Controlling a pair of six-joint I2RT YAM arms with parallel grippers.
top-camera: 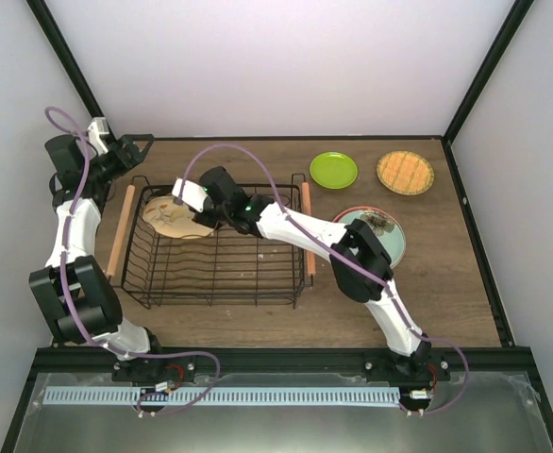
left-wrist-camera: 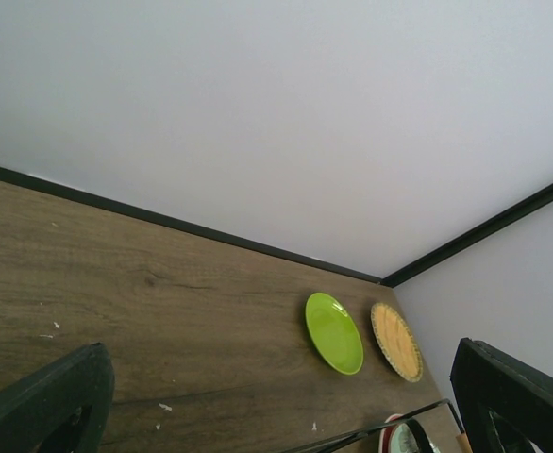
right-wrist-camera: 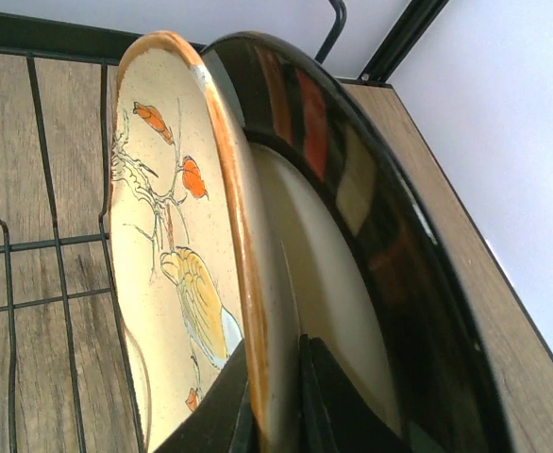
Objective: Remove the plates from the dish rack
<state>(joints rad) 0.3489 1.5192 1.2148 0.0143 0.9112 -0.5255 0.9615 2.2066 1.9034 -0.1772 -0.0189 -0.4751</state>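
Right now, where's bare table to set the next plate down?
Free: the front-right table, nearer than the stacked plates; also the back strip between dish rack and wall. Crowded: back right, with green plate and orange plate.

Dish rack point(top-camera: 222, 283), black wire with a wooden rod handle on its left and right sides, is sitting on the left half of the table point(top-camera: 258, 326). Two plates are standing on edge at its far-left end, leaning together. One is a beige plate point(right-wrist-camera: 163, 236) with an orange rim and a painted bird and leaves. Right behind it is a cream plate point(right-wrist-camera: 324, 283) with a dark striped rim. Right gripper point(right-wrist-camera: 276, 359) is pinching the beige plate's rim. Lime-green plate point(top-camera: 334, 170) and orange gridded plate point(top-camera: 405, 172) are lying flat side by side at the far right. Pale teal plate point(top-camera: 394, 247) is lying flat just right of the rack, seemingly stacked on a red-rimmed plate point(top-camera: 347, 214); both are partly hidden.
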